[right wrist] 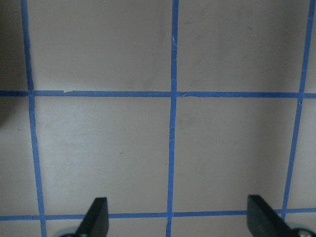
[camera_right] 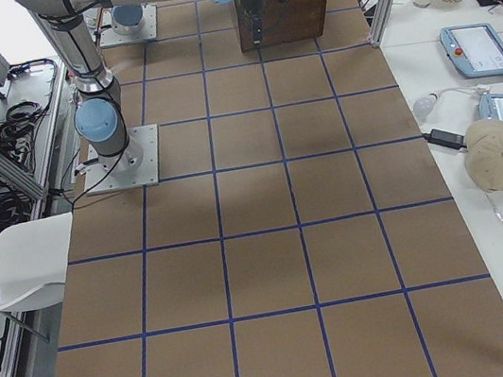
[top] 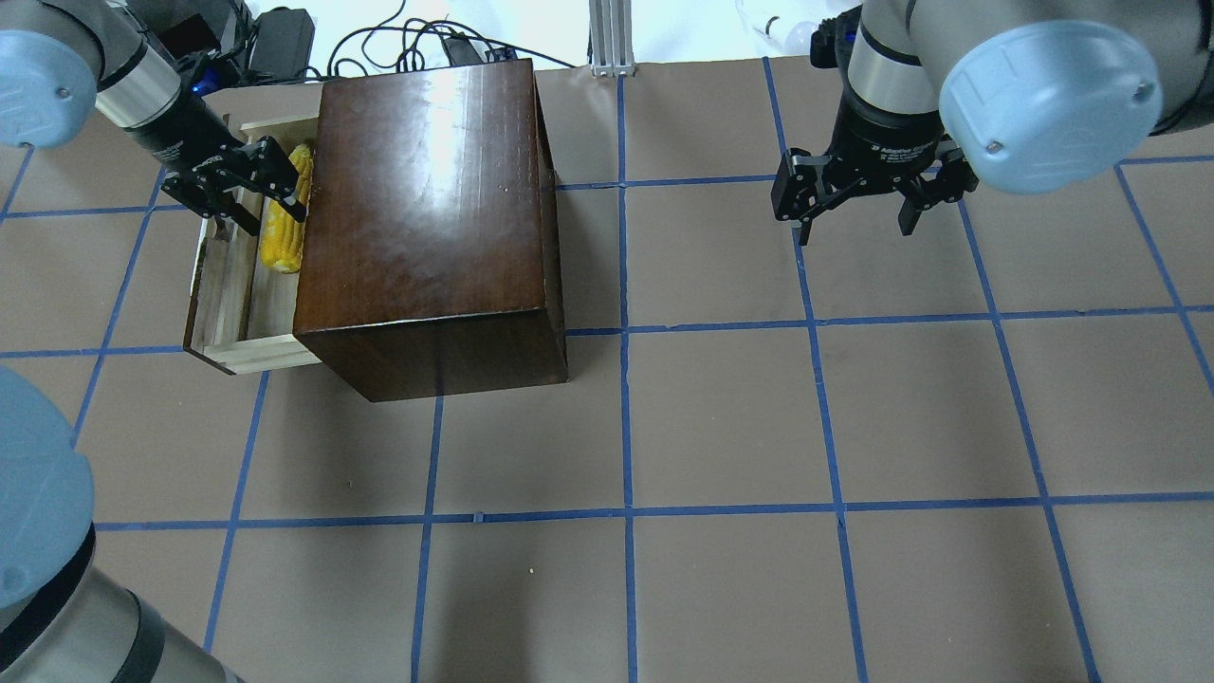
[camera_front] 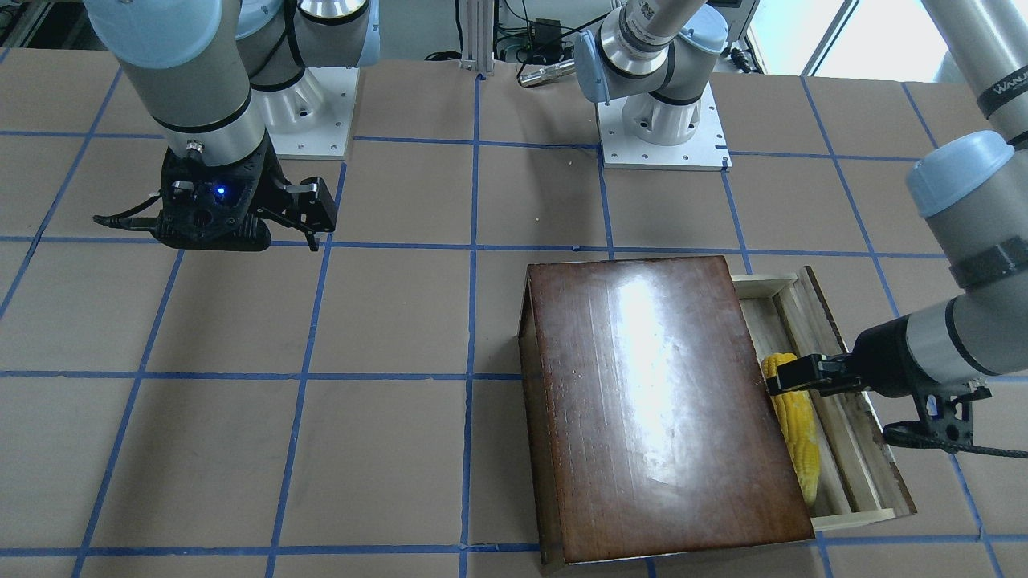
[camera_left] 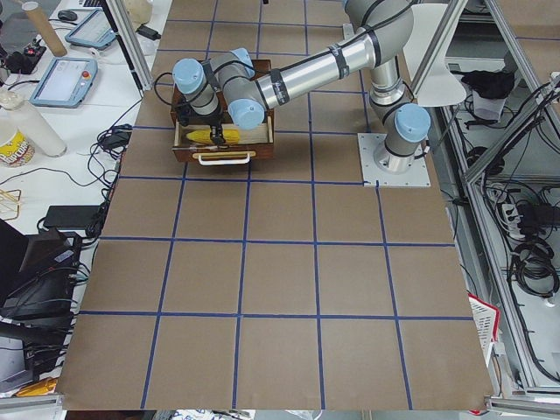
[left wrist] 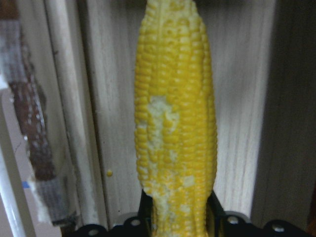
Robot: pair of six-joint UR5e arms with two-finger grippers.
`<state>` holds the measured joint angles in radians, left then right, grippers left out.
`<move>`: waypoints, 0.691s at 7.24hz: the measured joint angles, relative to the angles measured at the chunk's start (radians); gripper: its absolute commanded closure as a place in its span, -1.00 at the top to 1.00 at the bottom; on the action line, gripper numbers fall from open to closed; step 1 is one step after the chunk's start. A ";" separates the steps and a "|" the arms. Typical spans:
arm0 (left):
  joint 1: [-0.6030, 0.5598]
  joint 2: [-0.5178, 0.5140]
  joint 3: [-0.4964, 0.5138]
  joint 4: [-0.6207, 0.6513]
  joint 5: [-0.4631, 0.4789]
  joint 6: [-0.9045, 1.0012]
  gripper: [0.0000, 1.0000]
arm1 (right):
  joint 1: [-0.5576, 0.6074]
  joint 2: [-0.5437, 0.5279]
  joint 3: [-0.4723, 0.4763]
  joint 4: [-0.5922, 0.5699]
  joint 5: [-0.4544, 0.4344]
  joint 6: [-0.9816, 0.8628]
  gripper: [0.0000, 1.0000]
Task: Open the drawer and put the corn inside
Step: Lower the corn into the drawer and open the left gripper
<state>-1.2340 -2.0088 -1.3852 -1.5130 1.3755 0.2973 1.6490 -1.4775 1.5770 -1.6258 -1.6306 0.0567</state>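
Observation:
The drawer (top: 223, 285) stands pulled out of the dark-brown box (top: 427, 209) toward my left side; it also shows in the front view (camera_front: 847, 457). The yellow corn (top: 283, 232) lies lengthwise in the drawer next to the box, as the front view (camera_front: 801, 437) shows. My left gripper (top: 270, 190) is over the corn's far end. In the left wrist view its fingers hug the cob's end (left wrist: 177, 217), with the corn (left wrist: 175, 113) over the drawer's pale floor (left wrist: 113, 123). My right gripper (top: 854, 228) is open and empty, hovering over bare table far from the box.
The box (camera_front: 658, 401) takes up the table's far left part. The drawer's dark front panel (top: 194, 285) faces the table's left edge. Brown table with a blue tape grid (top: 626, 512) lies around it. Cables and gear lie beyond the far edge (top: 417, 43).

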 measured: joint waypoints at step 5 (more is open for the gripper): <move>-0.004 0.039 0.130 -0.156 0.073 -0.004 1.00 | 0.000 0.000 0.000 0.001 0.000 0.000 1.00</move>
<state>-1.2378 -1.9694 -1.2555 -1.6694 1.4489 0.2934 1.6490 -1.4776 1.5770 -1.6246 -1.6306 0.0567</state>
